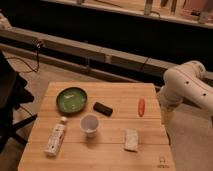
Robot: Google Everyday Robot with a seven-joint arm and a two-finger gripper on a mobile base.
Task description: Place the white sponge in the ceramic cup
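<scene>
The white sponge (131,139) lies flat on the wooden table (100,157), near the front right. The ceramic cup (90,124) stands upright and looks empty, left of the sponge and about a cup's width away from it. My white arm (186,85) comes in from the right and bends down beside the table's right edge. My gripper (166,117) hangs at the arm's end by that edge, to the right of and behind the sponge, and touches nothing.
A green round plate (71,99) sits at the back left. A black rectangular block (102,108) lies behind the cup. A small red-orange object (141,106) lies at the back right. A white bottle with a cap (55,138) lies at the front left. A dark chair (10,100) stands left of the table.
</scene>
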